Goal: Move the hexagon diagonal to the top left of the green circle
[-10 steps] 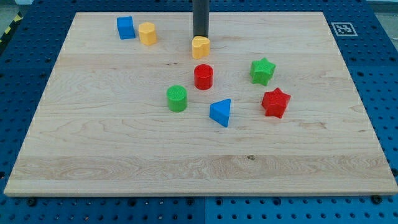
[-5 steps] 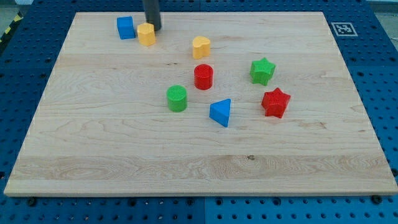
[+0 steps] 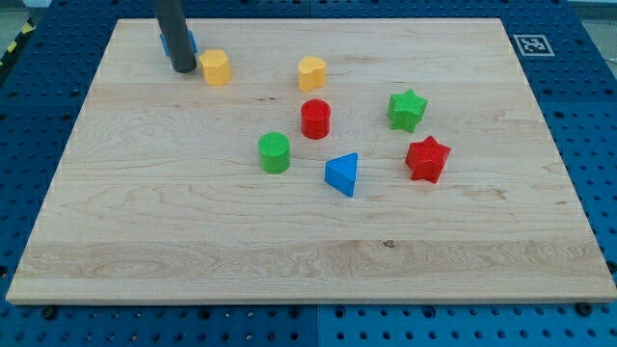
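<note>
The yellow hexagon [image 3: 215, 67] sits near the view's top left of the wooden board [image 3: 193, 231]. My tip [image 3: 182, 68] stands just left of it, close to touching. The rod hides most of the blue cube [image 3: 190, 41] behind it. The green circle [image 3: 275, 152] lies near the board's middle, down and to the right of the hexagon.
A yellow heart [image 3: 311, 73] lies right of the hexagon. A red cylinder [image 3: 315, 119] is below the heart. A blue triangle [image 3: 342, 174], a green star [image 3: 407, 110] and a red star [image 3: 427, 159] lie to the right.
My tip has moved left from behind the yellow heart, past the hexagon, to its left side. The hexagon has shifted a little left and down from beside the blue cube.
</note>
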You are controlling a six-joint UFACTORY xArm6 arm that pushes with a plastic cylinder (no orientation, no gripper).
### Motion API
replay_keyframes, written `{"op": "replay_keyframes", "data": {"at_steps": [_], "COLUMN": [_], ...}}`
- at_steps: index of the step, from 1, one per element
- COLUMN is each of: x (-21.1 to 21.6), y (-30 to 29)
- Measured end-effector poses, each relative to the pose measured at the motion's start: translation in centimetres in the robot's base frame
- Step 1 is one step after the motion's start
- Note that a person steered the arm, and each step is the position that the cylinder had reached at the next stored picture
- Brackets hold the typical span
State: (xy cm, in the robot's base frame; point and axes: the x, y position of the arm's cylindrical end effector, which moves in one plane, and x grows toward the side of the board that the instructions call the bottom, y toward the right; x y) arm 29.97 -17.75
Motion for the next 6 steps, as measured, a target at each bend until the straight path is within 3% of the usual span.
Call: {"op": "replay_keyframes", "data": {"at_steps": [2,3,6], "x": [-0.6,-2.9,-1.2], "y": [-0.2,0.0,4.1]}}
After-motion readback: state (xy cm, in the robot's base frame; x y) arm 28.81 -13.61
